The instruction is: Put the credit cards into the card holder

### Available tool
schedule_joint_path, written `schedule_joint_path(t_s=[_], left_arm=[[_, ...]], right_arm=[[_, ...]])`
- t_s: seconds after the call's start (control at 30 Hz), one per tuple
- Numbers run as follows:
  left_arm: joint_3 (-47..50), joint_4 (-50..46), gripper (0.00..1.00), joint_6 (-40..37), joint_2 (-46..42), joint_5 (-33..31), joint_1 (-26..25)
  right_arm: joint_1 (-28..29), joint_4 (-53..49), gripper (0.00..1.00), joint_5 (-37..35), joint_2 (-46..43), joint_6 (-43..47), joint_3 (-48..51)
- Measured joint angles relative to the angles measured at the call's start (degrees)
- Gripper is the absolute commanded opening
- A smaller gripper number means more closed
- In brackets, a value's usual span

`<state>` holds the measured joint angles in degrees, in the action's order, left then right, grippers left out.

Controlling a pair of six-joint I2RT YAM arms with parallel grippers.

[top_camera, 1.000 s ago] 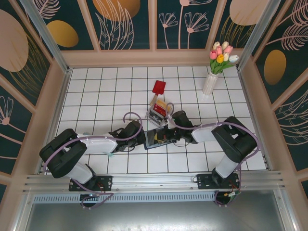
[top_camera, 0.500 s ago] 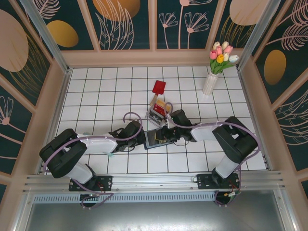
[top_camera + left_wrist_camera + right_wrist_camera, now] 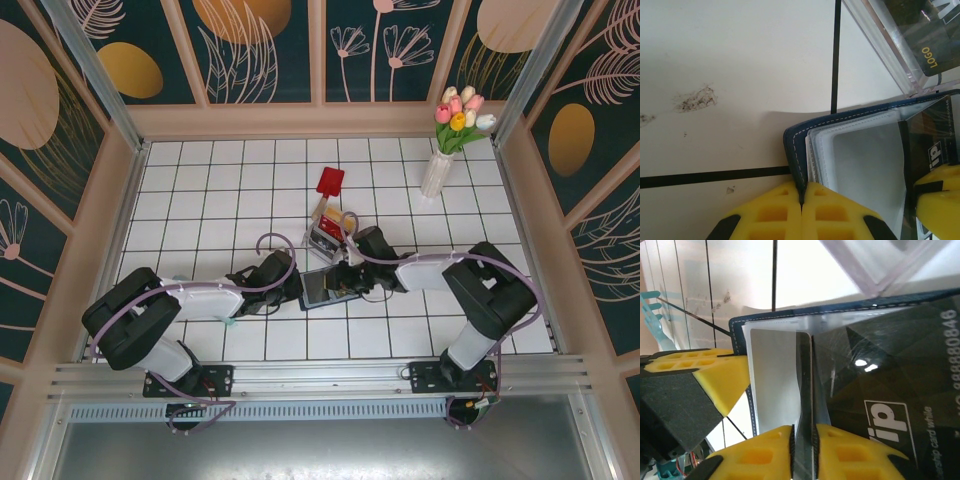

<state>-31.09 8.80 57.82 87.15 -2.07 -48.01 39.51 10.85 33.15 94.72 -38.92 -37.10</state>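
The navy card holder point(image 3: 322, 288) lies open on the tiles between both arms, its clear sleeves point(image 3: 865, 165) fanned out. My left gripper point(image 3: 801, 194) is shut on the edge of its navy cover point(image 3: 794, 145). My right gripper point(image 3: 804, 442) is part open at the edge of a black credit card point(image 3: 890, 390) marked "ip", which lies across the open holder at a sleeve's mouth. In the top view the left gripper point(image 3: 297, 287) is at the holder's left edge and the right gripper point(image 3: 347, 274) at its right. More cards, red and yellow, stand in the clear box point(image 3: 329, 231).
The clear plastic box point(image 3: 885, 45) stands just behind the holder and holds a black "LOGO" card point(image 3: 932, 40). A red spatula point(image 3: 329, 184) lies farther back. A white vase of tulips point(image 3: 438, 172) stands at the back right. Walls enclose the tiled table.
The right gripper has edged slightly left over the holder. The left gripper has kept its hold on the cover.
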Motion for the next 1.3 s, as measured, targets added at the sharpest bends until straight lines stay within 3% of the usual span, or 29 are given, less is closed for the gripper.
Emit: schedule_joint_path(t_s=[0.23, 0.37, 0.57, 0.8, 1.3], left_arm=[[0.00, 0.00, 0.03, 0.02, 0.00, 0.00, 0.00], [0.00, 0.00, 0.03, 0.02, 0.00, -0.02, 0.00], [0.00, 0.00, 0.03, 0.00, 0.00, -0.02, 0.00], [0.00, 0.00, 0.03, -0.04, 0.00, -0.02, 0.00], [0.00, -0.02, 0.03, -0.26, 0.00, -0.02, -0.02]], right_arm=[[1.05, -0.17, 0.25, 0.66, 0.11, 0.24, -0.48], [1.09, -4.28, 0.33, -2.62, -3.56, 1.70, -0.98], [0.33, -11.32, 0.34, -9.84, -11.39, 4.68, -2.27], [-0.04, -17.42, 0.34, -16.11, -11.56, 6.88, -2.49], [-0.02, -18.86, 0.36, -18.69, -8.55, 7.26, -2.29]])
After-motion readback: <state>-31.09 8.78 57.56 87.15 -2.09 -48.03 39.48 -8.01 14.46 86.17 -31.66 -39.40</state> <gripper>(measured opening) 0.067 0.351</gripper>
